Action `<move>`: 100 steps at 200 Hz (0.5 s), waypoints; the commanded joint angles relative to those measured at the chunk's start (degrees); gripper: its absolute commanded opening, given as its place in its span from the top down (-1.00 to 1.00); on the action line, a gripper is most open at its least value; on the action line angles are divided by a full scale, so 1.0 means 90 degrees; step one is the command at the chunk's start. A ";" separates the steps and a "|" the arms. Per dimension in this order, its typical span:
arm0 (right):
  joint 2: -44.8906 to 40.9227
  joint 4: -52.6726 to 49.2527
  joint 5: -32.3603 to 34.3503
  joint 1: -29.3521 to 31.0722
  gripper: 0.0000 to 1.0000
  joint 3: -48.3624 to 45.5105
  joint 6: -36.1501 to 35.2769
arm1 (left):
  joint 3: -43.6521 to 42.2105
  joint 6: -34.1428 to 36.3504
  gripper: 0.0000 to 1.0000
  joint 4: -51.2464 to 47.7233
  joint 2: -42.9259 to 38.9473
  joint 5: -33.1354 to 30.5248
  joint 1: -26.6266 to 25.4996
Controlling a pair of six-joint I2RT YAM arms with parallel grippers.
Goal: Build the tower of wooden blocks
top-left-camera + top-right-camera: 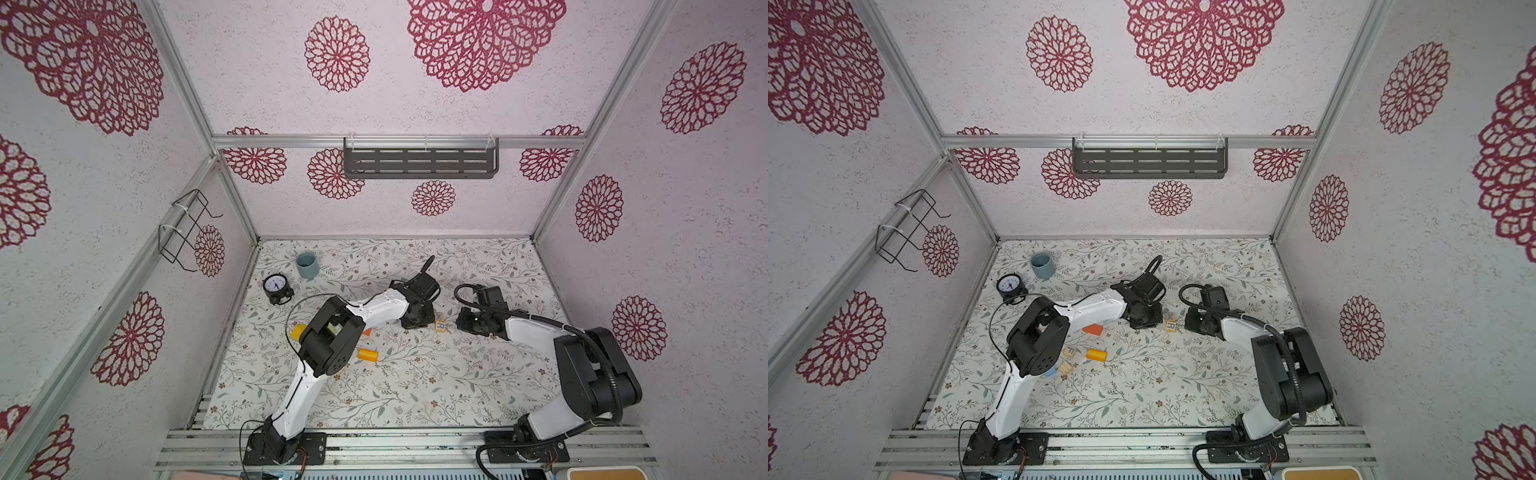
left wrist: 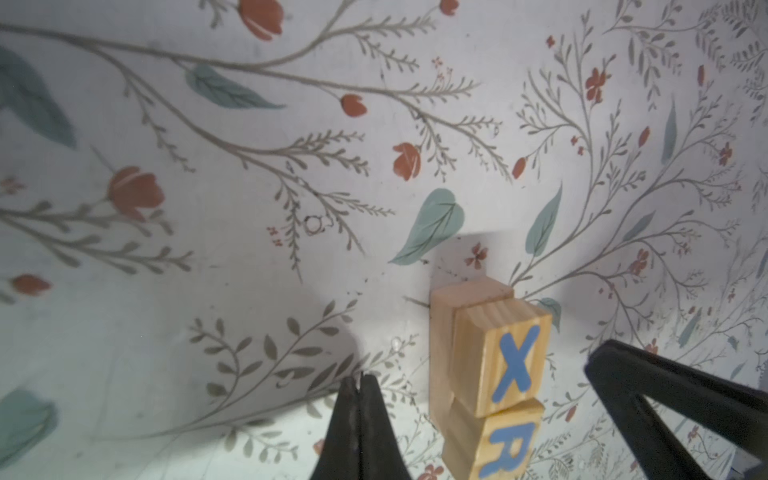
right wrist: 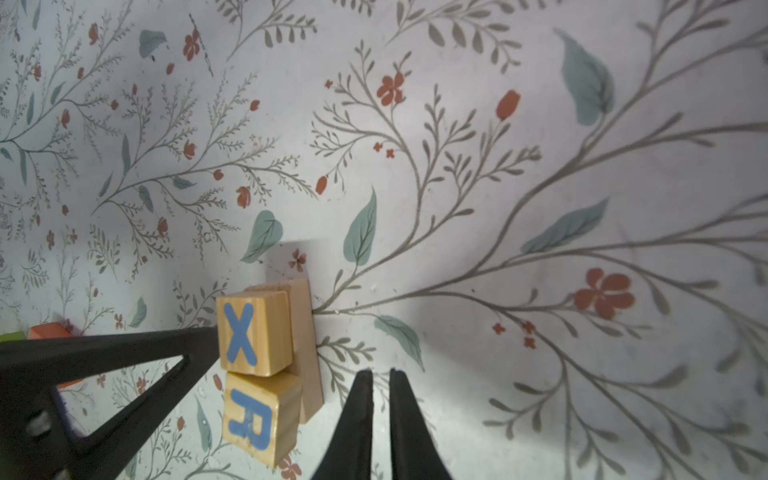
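Two plain wood blocks, letter cubes X (image 2: 505, 359) and R (image 2: 496, 444), sit side by side on a flat plain block (image 3: 309, 353) mid-table (image 1: 440, 323). My left gripper (image 2: 359, 380) is shut and empty just left of them (image 1: 419, 322). My right gripper (image 3: 380, 372) is shut to a thin slit and empty just right of them (image 1: 468, 326). In the right wrist view the left gripper's finger (image 3: 124, 353) reaches the X cube's side. Loose blocks lie near the left arm: an orange cylinder (image 1: 1096, 354), an orange block (image 1: 1093, 330), letter cubes (image 1: 1070, 352), a yellow block (image 1: 298, 332). The tower is in view.
A grey-blue cup (image 1: 306, 265) and a round black alarm clock (image 1: 275, 286) stand at the back left of the floral mat. The left arm's elbow (image 1: 328, 336) hangs over part of the loose blocks. A wire rack (image 1: 187, 228) hangs on the left wall.
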 commanded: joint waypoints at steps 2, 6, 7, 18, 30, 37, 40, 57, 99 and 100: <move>0.0131 0.0217 -0.0336 0.0037 0.73 0.0214 0.0161 | 0.0072 -0.0171 1.00 0.0329 0.0113 0.0156 -0.0001; 0.0151 0.0249 -0.0368 0.0042 0.73 0.0216 0.0177 | 0.0057 -0.0188 1.00 0.0358 0.0115 0.0167 -0.0010; 0.0153 0.0254 -0.0382 0.0037 0.73 0.0220 0.0180 | 0.0055 -0.0191 1.00 0.0365 0.0114 0.0172 -0.0006; 0.0217 0.0309 -0.0477 0.0044 0.73 0.0248 0.0213 | 0.0024 -0.0214 1.00 0.0420 0.0108 0.0196 -0.0026; 0.0267 0.0391 -0.0586 0.0046 0.73 0.0254 0.0247 | -0.0014 -0.0244 1.00 0.0458 0.0102 0.0196 -0.0045; 0.0296 0.0432 -0.0650 0.0052 0.73 0.0264 0.0268 | -0.0048 -0.0261 1.00 0.0496 0.0089 0.0202 -0.0050; 0.0314 0.0450 -0.0678 0.0051 0.73 0.0264 0.0266 | -0.0064 -0.0270 1.00 0.0517 0.0080 0.0211 -0.0049; 0.0386 0.0473 -0.0791 0.0061 0.73 0.0303 0.0246 | -0.0103 -0.0289 1.00 0.0529 0.0071 0.0245 -0.0071; 0.0409 0.0518 -0.0831 0.0133 0.74 0.0293 0.0192 | -0.0230 -0.0357 1.00 0.0614 0.0009 0.0285 -0.0109; 0.0409 0.0520 -0.0833 0.0136 0.74 0.0293 0.0192 | -0.0230 -0.0358 1.00 0.0615 0.0007 0.0285 -0.0109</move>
